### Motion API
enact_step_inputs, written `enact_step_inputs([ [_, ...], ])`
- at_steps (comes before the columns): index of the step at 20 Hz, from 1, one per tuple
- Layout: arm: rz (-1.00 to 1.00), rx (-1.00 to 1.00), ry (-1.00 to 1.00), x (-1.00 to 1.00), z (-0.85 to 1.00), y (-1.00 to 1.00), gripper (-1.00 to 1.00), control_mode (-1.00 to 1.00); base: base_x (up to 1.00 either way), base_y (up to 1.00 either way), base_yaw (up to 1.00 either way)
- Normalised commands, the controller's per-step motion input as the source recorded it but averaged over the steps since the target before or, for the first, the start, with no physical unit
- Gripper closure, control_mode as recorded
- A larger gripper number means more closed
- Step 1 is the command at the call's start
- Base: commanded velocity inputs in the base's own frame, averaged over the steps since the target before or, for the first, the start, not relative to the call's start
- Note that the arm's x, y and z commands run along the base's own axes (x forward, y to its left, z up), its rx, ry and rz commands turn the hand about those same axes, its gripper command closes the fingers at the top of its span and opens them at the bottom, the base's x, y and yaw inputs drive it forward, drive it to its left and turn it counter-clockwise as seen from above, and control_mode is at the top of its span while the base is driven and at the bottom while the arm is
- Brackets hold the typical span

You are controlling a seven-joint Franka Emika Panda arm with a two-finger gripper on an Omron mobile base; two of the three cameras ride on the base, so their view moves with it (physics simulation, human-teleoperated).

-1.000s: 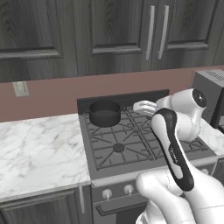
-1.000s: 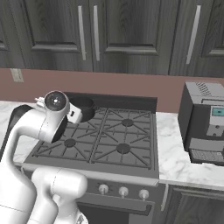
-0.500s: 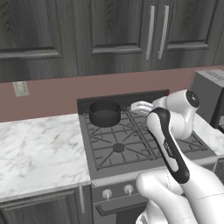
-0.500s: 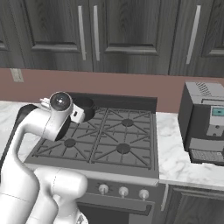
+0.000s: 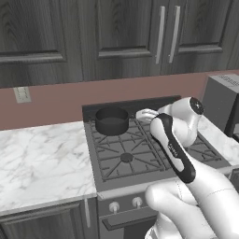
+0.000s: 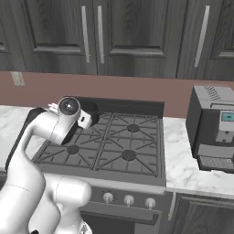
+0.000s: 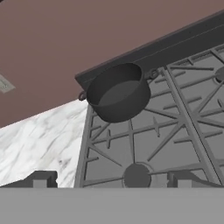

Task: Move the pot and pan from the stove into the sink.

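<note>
Dark grey pot (image 5: 111,120) sits empty on the stove (image 5: 135,149) back-left burner, upright. White arm bent over the grates, gripper (image 7: 109,179) to the pot's right, well apart from it, jaws spread wide, nothing held.

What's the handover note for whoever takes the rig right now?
Gripper: open, holding nothing, above the stove grates and aimed at the pot.
Pot: empty, upright on the stove's back left burner, by the marble counter. Untouched.
Pan and sink: I can't place either one from these views.
Done: nothing moved yet.
Left: grasp the pot, carry it to the sink, then find the pan and do the same.
</note>
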Motion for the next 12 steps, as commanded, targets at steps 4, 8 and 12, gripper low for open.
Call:
enact_step_inputs([
  [4,0.0,0.0,0.03,0.43,-0.16,0.0,-1.0,-1.0,0.0,0.0,0.0],
  [8,0.0,0.0,0.03,0.43,-0.16,0.0,-1.0,-1.0,0.0,0.0,0.0],
  [12,-0.01,0.01,0.03,0.44,-0.14,0.0,-1.0,-1.0,0.0,0.0,0.0],
])
